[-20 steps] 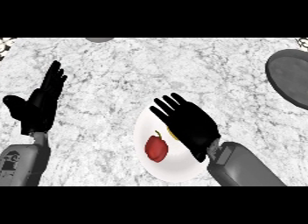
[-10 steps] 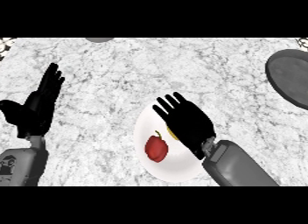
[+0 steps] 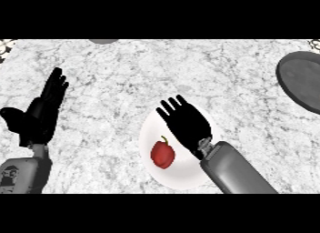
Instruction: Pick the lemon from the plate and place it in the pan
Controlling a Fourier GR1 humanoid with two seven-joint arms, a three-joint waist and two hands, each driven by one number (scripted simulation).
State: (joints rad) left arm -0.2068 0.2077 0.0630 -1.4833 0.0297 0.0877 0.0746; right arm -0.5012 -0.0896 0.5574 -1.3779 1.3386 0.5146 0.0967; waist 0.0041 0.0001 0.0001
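The lemon cannot be seen on the white plate (image 3: 179, 179); the right hand (image 3: 184, 124) lies flat over the plate's upper half and covers whatever sits beneath it there. What does show on the plate is a red pepper (image 3: 162, 154) with a short curved stem, lying on the plate's left part, just beside the heel of the right hand and apart from its fingers.

The right hand is spread wide, fingers straight and fanned toward the far edge of the tabletop (image 3: 156, 77), with nothing held between them. Its grey forearm runs back to the near edge, crossing the plate's right side.

The plate sits near the near edge of the tabletop, a little right of the middle. The dark round pan (image 3: 309, 82) lies at the right edge, toward the far right corner, well apart from the plate, and partly cut off by the view.

The left hand (image 3: 35, 119) rests near the left edge, open with straight fingers pointing up and thumb out to the side, holding nothing.

The tabletop is pale grey marble.
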